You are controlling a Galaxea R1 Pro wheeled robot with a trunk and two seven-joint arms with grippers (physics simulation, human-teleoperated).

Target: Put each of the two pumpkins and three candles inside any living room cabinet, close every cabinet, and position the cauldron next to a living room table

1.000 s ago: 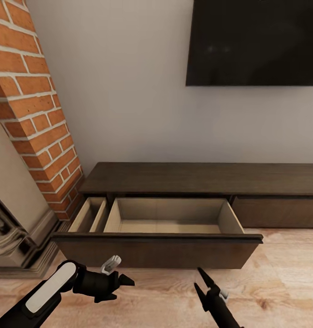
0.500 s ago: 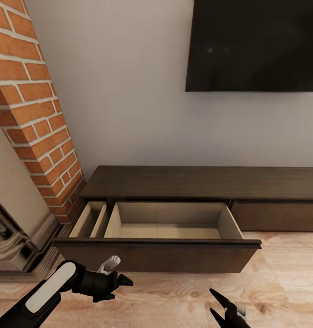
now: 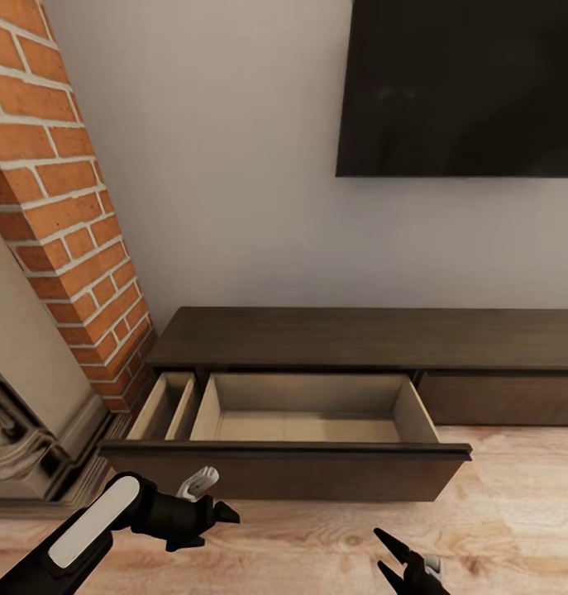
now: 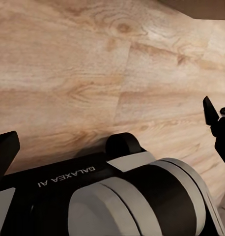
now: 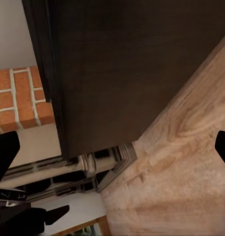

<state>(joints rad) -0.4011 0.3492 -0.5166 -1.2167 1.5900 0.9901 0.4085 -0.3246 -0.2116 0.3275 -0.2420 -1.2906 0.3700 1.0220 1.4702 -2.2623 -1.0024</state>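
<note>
Wood floor (image 3: 515, 512); the cabinet (image 3: 358, 335) drawer (image 3: 304, 413) gapes at twelve o'clock. Rigid, probably heavy: push its front. My left gripper (image 3: 221, 514) and right gripper (image 3: 389, 551) are both spread, empty.

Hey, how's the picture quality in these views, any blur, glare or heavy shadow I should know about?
Head view: soft, even light, no glare on the dark screen; the open drawer is evenly lit inside, with shade under the cabinet top. Left wrist view: floor grain sharp, arm housing close and slightly soft. Right wrist view: tilted, the drawer front dark and low in detail.
</note>
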